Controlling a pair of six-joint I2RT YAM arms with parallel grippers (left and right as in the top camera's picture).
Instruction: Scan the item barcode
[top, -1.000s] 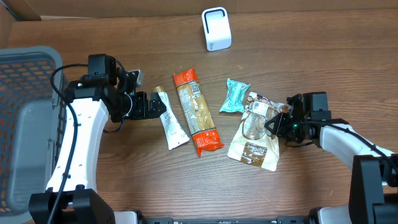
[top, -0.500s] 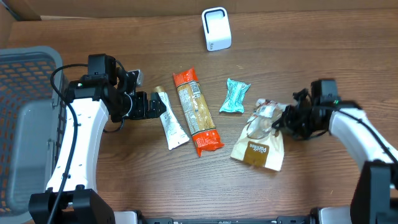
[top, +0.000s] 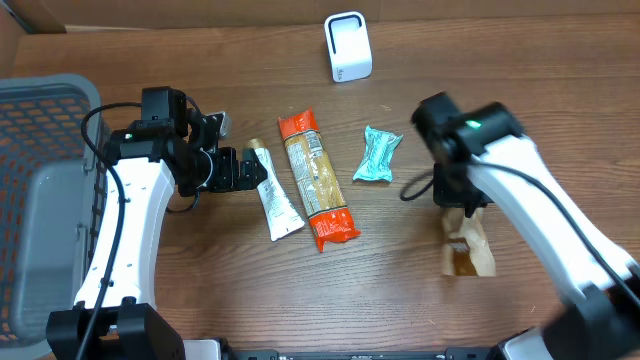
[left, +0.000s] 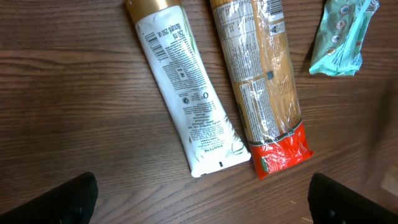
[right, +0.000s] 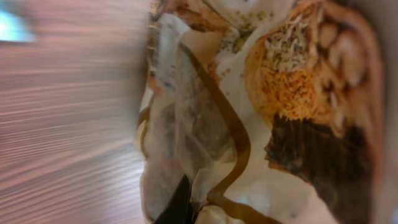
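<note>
A tan and white snack bag (top: 468, 246) hangs upright below my right gripper (top: 456, 200), which is shut on its top edge. In the right wrist view the bag (right: 273, 112) fills the middle and right of the frame, blurred, and one dark fingertip (right: 179, 202) presses into its crinkled film. The white scanner (top: 348, 46) stands at the back of the table. My left gripper (top: 240, 170) stands open over bare wood just left of a white tube (left: 186, 93), with nothing between its fingers (left: 71, 199).
An orange-ended pasta pack (top: 315, 180) lies beside the white tube (top: 277, 200), and a teal pouch (top: 377, 153) sits to their right. A grey mesh basket (top: 40, 200) fills the left edge. A cardboard wall runs along the back.
My right arm has swung up, lifting the snack bag off the wood so that it hangs upright. The left arm has not moved.
</note>
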